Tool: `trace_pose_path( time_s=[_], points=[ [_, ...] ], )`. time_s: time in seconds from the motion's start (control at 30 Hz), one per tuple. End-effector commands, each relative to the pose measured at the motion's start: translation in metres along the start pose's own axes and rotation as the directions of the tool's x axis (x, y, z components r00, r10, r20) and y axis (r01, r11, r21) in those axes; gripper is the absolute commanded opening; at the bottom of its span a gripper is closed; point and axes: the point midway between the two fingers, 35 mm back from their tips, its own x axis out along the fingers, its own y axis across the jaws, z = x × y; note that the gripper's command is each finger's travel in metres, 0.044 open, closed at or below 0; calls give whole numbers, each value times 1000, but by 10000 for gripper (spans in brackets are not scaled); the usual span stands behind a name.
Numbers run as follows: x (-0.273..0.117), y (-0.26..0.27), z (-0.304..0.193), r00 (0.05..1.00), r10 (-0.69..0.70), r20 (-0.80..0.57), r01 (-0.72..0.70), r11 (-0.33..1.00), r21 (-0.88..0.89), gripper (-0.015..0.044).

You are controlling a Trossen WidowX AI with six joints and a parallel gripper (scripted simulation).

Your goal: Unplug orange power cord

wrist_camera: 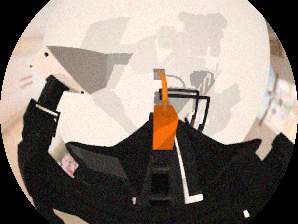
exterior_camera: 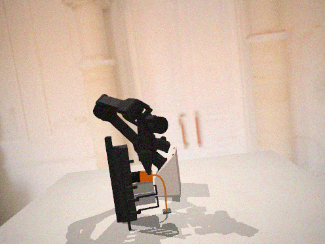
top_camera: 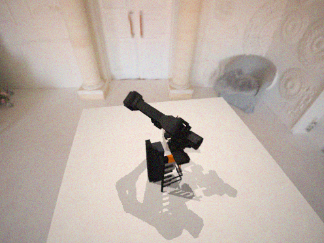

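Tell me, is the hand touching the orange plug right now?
Touching. In the wrist view the hand is closed on the orange plug, which sits between its fingers; the exterior view shows its tip on the plug.

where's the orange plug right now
In the exterior view, the orange plug sits against the upright black power strip, right side, gripped in the black gripper jaws.

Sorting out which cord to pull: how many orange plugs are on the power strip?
1. The orange plug sits near the top of the upright power strip, clamped in the gripper. Grey plugs sit below; others may be hidden.
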Motion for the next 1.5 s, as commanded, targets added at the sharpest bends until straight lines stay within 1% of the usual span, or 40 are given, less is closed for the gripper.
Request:
trace_pose_path(
  time_s=[0.0,0.57,0.97,1.07,1.13,1.23,1.47],
  points=[
    [-6,-1,27,998,-4,58,5,1000,-11,0],
    [-11,2,54,998,-4,58,5,1000,-14,0],
    [-10,3,50,999,-4,53,4,1000,-15,315],
    [-14,2,64,998,-4,56,5,1000,-15,394],
    [-19,2,84,998,-5,57,6,1000,-16,440],
    [-25,4,108,998,-4,57,5,1000,-15,440],
    [-25,4,110,998,-4,57,5,1000,-15,440]
  ],
)
